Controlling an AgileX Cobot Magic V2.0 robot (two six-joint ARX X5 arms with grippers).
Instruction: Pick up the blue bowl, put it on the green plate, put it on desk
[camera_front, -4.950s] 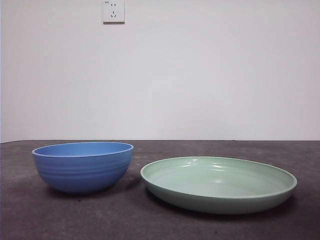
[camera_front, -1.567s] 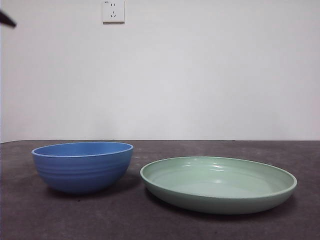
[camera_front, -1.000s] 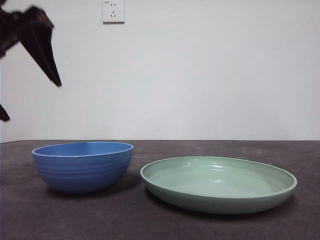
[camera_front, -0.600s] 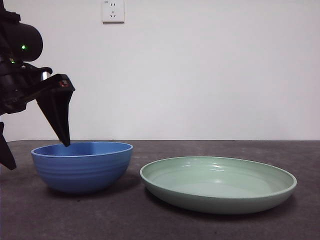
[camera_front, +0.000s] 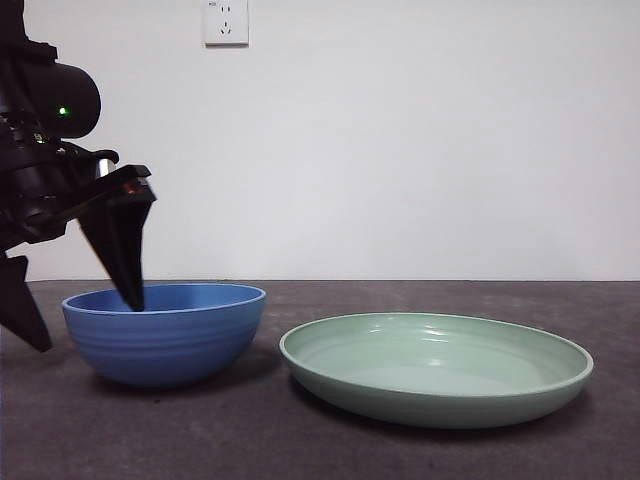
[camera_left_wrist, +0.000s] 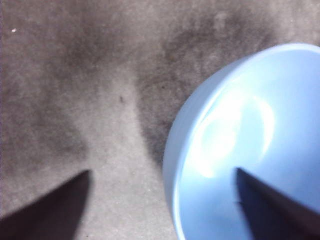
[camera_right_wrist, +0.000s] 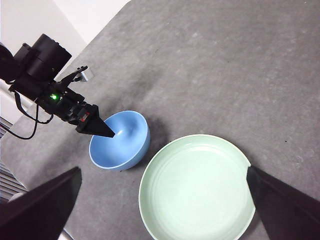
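Observation:
The blue bowl (camera_front: 165, 332) stands upright on the desk (camera_front: 300, 450) at the left, with the green plate (camera_front: 437, 370) beside it on the right, apart from it. My left gripper (camera_front: 88, 327) is open and straddles the bowl's left rim: one jaw dips inside the bowl, the other hangs outside, low by the desk. In the left wrist view the bowl (camera_left_wrist: 250, 140) fills the right side and its rim runs between the jaws of that gripper (camera_left_wrist: 163, 171). My right gripper (camera_right_wrist: 164, 169) is open, high above the bowl (camera_right_wrist: 122, 142) and plate (camera_right_wrist: 195, 190), holding nothing.
A white wall with a power socket (camera_front: 227, 22) rises behind the desk. The right wrist view shows the left arm (camera_right_wrist: 47, 82) reaching in over the desk's rounded far-left corner, cables trailing off its edge.
The left arm came in from the top left and dropped to the bowl. In the last half second its inner jaw sank below the rim. Bowl and plate have stayed put.

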